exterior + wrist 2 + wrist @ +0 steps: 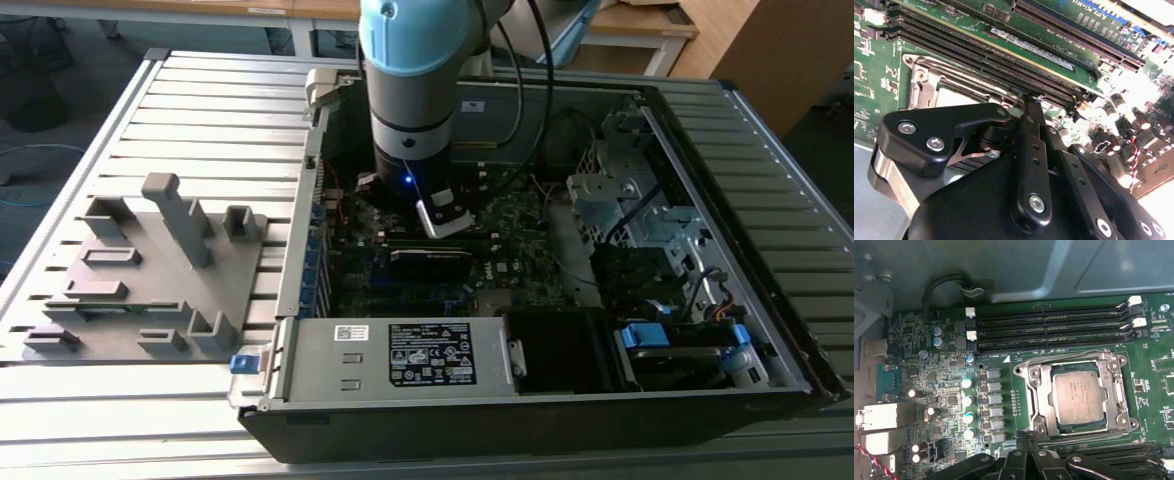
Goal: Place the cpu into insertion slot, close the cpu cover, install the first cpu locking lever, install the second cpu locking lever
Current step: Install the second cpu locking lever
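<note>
Overhead exterior; close wrist views downward

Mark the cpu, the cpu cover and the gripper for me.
cpu [1079, 397]: first wrist view, centre of its silver-grey top.
cpu cover [1038, 390]: first wrist view, side bar of the metal frame.
gripper [1028, 100]: second wrist view, tip of its black fingers.

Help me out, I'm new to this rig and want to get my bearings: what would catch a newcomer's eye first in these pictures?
The arm reaching down into the open computer case in the exterior view. In the first wrist view, the silver-grey cpu lies in the insertion slot, with the cpu cover framing it, beside the long black memory slots. The black gripper hovers close over the motherboard.
</note>
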Motion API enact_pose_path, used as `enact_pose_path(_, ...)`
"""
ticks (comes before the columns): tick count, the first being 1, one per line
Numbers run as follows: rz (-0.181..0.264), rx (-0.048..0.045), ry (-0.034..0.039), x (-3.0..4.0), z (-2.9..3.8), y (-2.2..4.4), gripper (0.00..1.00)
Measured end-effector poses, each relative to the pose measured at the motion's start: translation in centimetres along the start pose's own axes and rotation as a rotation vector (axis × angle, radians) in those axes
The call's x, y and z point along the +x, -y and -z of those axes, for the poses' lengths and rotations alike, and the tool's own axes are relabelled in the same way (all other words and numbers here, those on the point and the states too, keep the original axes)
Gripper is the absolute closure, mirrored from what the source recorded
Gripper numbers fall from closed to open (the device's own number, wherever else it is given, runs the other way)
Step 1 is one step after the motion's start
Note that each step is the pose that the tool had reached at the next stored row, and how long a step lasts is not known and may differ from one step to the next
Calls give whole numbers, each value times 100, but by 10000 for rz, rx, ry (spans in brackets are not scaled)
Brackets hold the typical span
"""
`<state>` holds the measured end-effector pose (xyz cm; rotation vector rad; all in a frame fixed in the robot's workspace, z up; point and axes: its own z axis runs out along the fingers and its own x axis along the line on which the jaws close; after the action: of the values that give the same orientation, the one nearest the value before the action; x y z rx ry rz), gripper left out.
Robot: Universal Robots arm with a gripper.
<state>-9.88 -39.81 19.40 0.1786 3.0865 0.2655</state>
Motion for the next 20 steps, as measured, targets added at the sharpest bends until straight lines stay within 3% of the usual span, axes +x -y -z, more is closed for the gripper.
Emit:
enact_pose_path(13,0,0,-1,24,-23,16,90)
enact_pose_path(20,0,0,-1,22,52,3,90)
